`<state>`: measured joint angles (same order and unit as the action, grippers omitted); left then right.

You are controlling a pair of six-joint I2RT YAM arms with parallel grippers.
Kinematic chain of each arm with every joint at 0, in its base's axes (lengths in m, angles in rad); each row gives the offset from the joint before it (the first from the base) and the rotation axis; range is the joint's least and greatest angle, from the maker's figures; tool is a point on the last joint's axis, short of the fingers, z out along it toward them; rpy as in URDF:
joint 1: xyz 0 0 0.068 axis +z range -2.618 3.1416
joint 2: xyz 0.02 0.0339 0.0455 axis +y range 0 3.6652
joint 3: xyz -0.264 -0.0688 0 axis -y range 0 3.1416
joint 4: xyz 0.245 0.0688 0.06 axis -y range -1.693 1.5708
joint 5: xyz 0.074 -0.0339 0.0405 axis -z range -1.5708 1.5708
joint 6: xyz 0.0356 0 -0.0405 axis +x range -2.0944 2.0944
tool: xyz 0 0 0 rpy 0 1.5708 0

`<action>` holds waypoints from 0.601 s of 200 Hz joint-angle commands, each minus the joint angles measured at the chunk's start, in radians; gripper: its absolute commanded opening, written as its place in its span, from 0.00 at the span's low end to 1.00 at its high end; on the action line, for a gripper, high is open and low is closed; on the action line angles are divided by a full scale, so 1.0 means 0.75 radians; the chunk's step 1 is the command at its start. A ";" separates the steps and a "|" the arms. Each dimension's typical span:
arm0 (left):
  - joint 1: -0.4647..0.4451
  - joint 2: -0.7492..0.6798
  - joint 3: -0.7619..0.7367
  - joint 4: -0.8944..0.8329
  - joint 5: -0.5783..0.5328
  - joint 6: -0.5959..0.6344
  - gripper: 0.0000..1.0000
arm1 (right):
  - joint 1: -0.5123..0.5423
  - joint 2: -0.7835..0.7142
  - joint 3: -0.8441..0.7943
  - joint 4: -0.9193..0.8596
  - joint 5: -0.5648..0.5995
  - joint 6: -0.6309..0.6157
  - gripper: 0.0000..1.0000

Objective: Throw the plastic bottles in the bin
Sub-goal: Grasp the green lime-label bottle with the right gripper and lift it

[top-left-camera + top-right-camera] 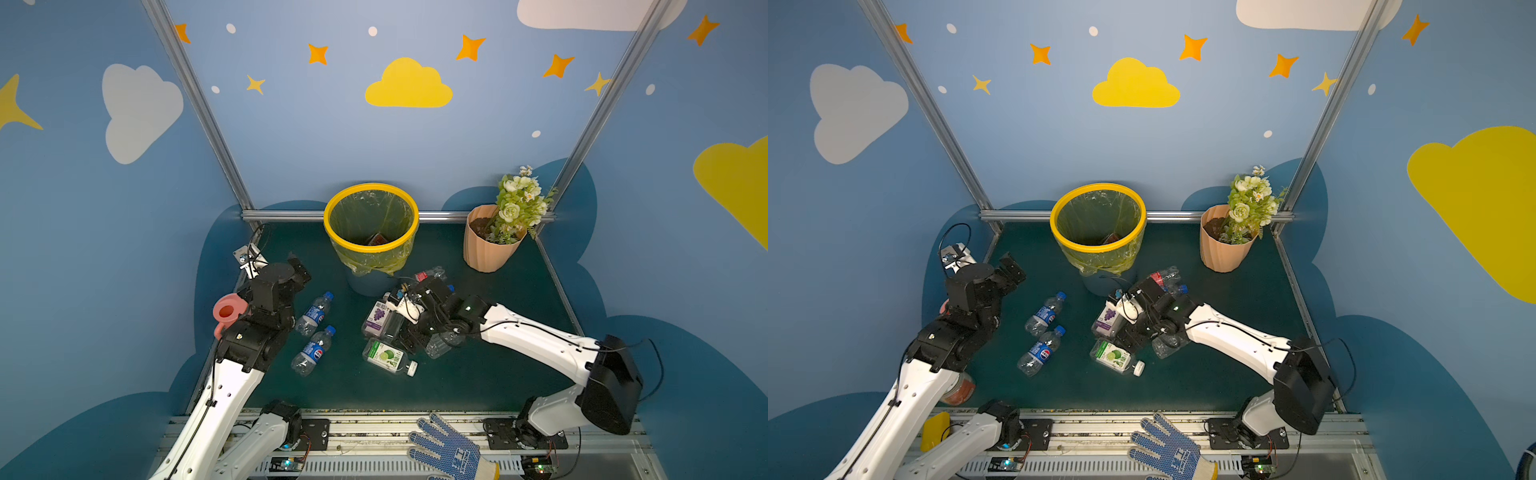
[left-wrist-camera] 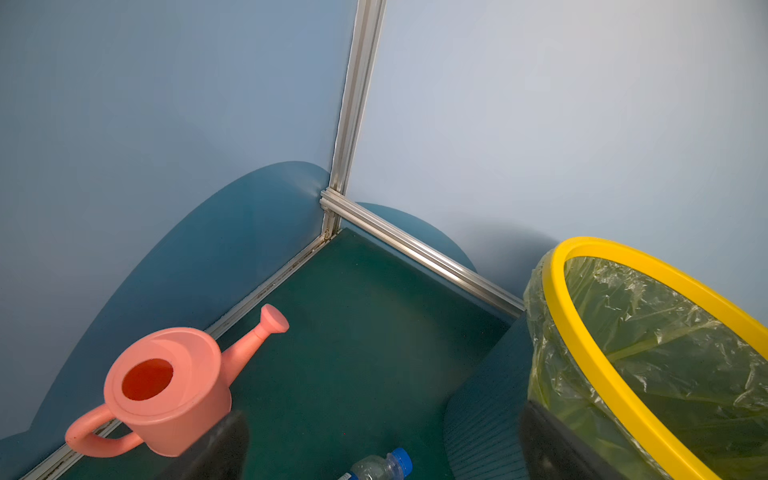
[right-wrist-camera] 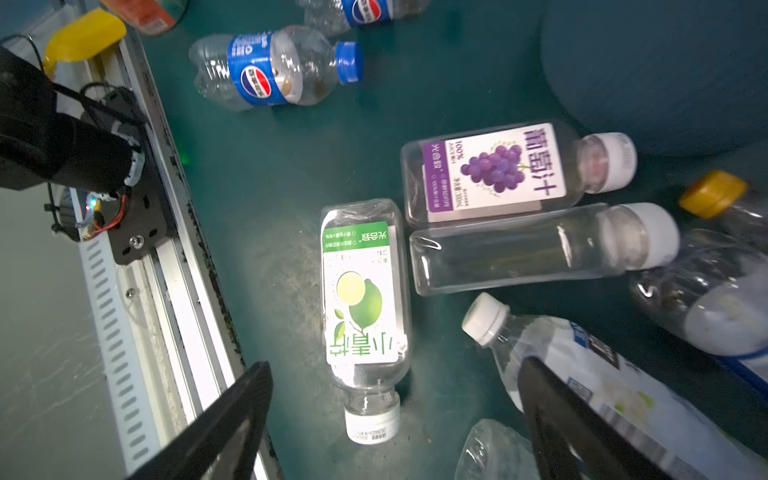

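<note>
The bin (image 1: 371, 248) (image 1: 1098, 248) with its yellow rim stands at the back middle. Two blue-capped bottles (image 1: 314, 313) (image 1: 312, 352) lie left of centre. My right gripper (image 1: 406, 338) (image 3: 395, 419) hangs open low over a cluster of bottles. The white cap of the lime-label bottle (image 3: 363, 291) (image 1: 386, 356) lies between its fingers, untouched. A grape-label bottle (image 3: 494, 174) and a clear unlabelled one (image 3: 532, 249) lie just beyond. My left gripper (image 1: 298, 266) (image 2: 382, 449) is raised and open, empty, left of the bin (image 2: 590, 357).
A pink watering can (image 1: 226, 311) (image 2: 166, 386) stands by the left wall next to my left arm. A peach flower pot (image 1: 486, 241) sits at the back right. A glove rests on the front rail. An orange jar (image 1: 959, 388) is at the front left.
</note>
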<state>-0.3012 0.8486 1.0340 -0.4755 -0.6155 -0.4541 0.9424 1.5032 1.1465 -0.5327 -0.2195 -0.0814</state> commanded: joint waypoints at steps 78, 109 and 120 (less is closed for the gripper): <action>0.017 -0.086 -0.037 -0.062 -0.018 -0.026 1.00 | 0.176 0.358 0.264 -0.331 0.119 -0.090 0.84; 0.019 -0.103 -0.049 -0.068 -0.028 -0.023 1.00 | 0.193 0.417 0.303 -0.353 0.127 -0.083 0.82; 0.022 -0.109 -0.051 -0.072 -0.030 -0.022 1.00 | 0.200 0.443 0.316 -0.362 0.141 -0.081 0.82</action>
<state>-0.2913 0.7807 1.0039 -0.5129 -0.6170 -0.4686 1.0801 1.8011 1.3476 -0.7605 -0.1368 -0.1390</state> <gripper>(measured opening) 0.998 0.823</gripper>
